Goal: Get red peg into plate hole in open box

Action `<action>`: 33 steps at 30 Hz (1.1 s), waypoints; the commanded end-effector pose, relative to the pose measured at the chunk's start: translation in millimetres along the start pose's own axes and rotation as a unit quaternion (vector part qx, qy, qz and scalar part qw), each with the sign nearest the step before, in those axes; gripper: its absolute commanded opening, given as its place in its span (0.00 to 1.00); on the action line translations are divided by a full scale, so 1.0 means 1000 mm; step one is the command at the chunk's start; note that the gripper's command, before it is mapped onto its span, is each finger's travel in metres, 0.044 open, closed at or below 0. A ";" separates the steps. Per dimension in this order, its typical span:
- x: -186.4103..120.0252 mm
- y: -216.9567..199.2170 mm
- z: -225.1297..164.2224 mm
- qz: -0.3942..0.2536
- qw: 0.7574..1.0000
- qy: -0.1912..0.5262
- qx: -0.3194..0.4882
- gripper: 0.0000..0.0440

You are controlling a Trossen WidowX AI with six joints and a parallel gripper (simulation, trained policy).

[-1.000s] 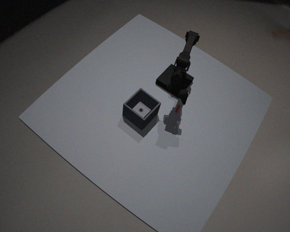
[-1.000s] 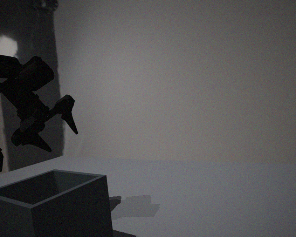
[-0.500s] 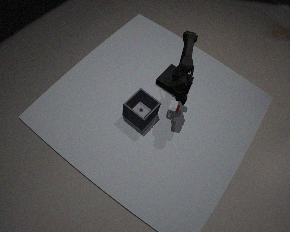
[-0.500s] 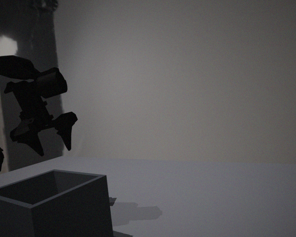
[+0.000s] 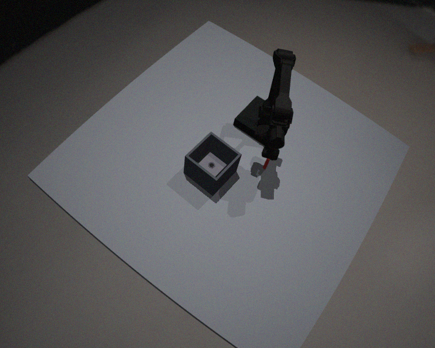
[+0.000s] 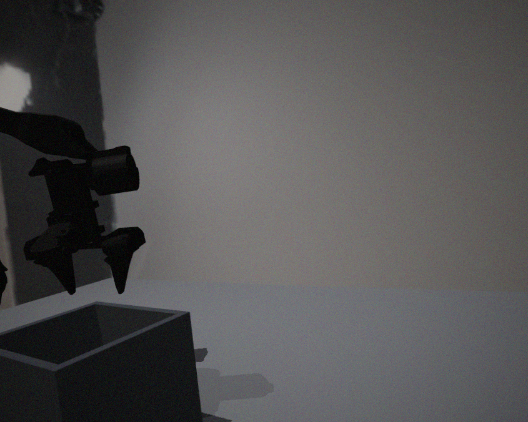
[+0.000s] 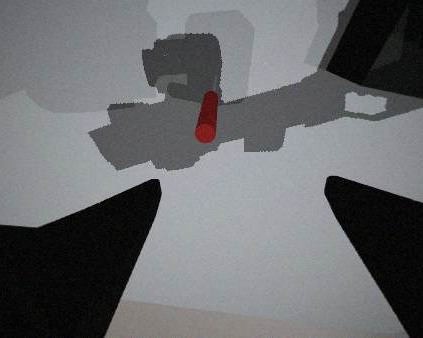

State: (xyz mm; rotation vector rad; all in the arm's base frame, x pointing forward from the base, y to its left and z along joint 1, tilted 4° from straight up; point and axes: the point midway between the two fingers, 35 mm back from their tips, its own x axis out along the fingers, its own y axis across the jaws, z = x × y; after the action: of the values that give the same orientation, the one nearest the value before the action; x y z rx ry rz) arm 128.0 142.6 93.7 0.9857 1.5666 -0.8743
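Leftmost from above, see an open dark box on the white board, with a pale plate and its hole at the bottom. Further right, find the red peg standing upright outside the box, in shadow. Just beyond, note the gripper above the board, pointing down, spread wide and holding nothing, apart from the peg.
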 end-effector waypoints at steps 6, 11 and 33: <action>0.028 0.000 0.011 -0.018 0.999 -0.032 0.011 1.00; 0.044 0.001 0.017 -0.019 0.999 -0.047 0.016 1.00; 0.089 0.023 0.021 -0.005 0.998 -0.059 0.011 0.15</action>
State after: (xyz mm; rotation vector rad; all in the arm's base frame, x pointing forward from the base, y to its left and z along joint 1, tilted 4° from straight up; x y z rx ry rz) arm 143.1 144.0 3.3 0.9319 1.4661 -0.9582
